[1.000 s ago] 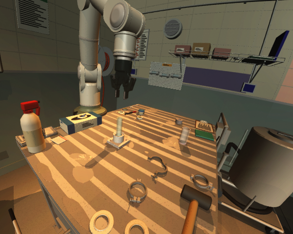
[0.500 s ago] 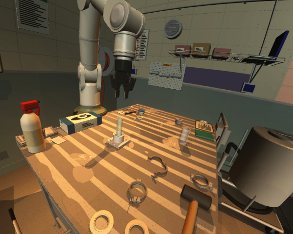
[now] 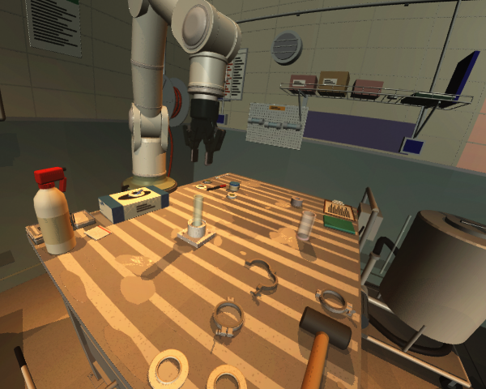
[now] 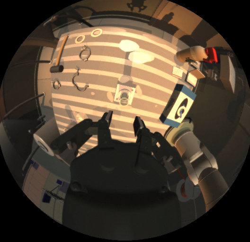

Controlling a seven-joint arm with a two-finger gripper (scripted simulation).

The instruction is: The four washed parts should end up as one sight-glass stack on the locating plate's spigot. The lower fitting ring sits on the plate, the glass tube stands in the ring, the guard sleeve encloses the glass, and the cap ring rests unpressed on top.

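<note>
The spigot is hidden inside the lower fitting ring [image 3: 196, 229], which sits on the square locating plate [image 3: 196, 238] near the table's middle. The glass tube [image 3: 198, 210] stands upright in that ring; from the wrist camera I look down its bore [image 4: 124, 97]. The clear guard sleeve [image 3: 305, 225] stands apart on the table's right side. A small grey ring [image 3: 296, 202], perhaps the cap ring, sits behind the sleeve. My gripper [image 3: 202, 155] hangs high above the table's far end, behind the tube. It is open and holds nothing [image 4: 123, 121].
Behind the work are the arm's base and small items [image 3: 224, 188] at the far edge. A box [image 3: 133, 202] and spray bottle [image 3: 53, 213] stand left. Clamps [image 3: 263, 277], tape rolls [image 3: 168, 368] and a mallet [image 3: 321, 339] lie near. A tank [image 3: 444, 276] stands right.
</note>
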